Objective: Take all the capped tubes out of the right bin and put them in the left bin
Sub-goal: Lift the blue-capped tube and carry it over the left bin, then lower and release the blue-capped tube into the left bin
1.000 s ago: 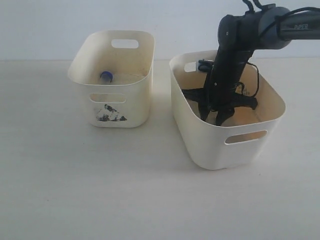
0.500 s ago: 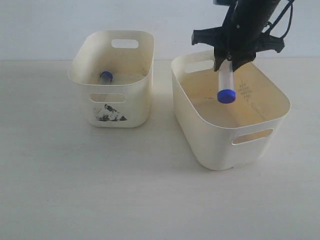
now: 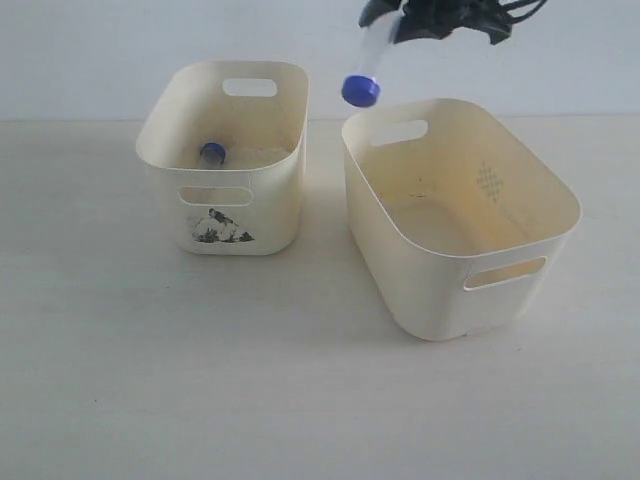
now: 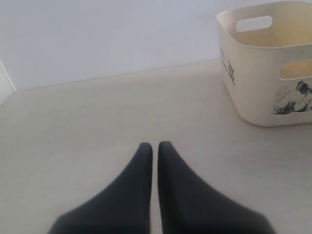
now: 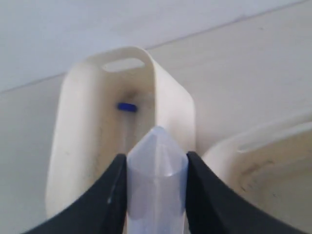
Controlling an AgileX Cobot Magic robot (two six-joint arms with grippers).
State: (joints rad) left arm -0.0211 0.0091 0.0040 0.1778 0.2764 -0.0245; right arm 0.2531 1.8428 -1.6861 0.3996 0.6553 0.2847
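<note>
A clear capped tube (image 3: 367, 62) with a dark blue cap hangs cap-down at the top of the exterior view, above the gap between the two bins. My right gripper (image 3: 420, 18) is shut on it; in the right wrist view its pointed end (image 5: 157, 170) sits between the two black fingers. Another blue-capped tube (image 3: 212, 152) lies inside the left bin (image 3: 222, 160), the smaller one with the dark picture; its cap (image 5: 127, 107) also shows in the right wrist view. The right bin (image 3: 455, 215) shows no tubes inside. My left gripper (image 4: 155, 146) is shut and empty, low over the table beside the left bin (image 4: 268, 63).
Both bins stand on a pale table (image 3: 200, 380) with a white wall behind. The right bin's near handle slot (image 3: 505, 272) faces the front.
My right gripper lifted the blue-capped tube out of the right bin, then carried it up and to the left, over the bin's left rim. The left arm stays out of the exterior view.
</note>
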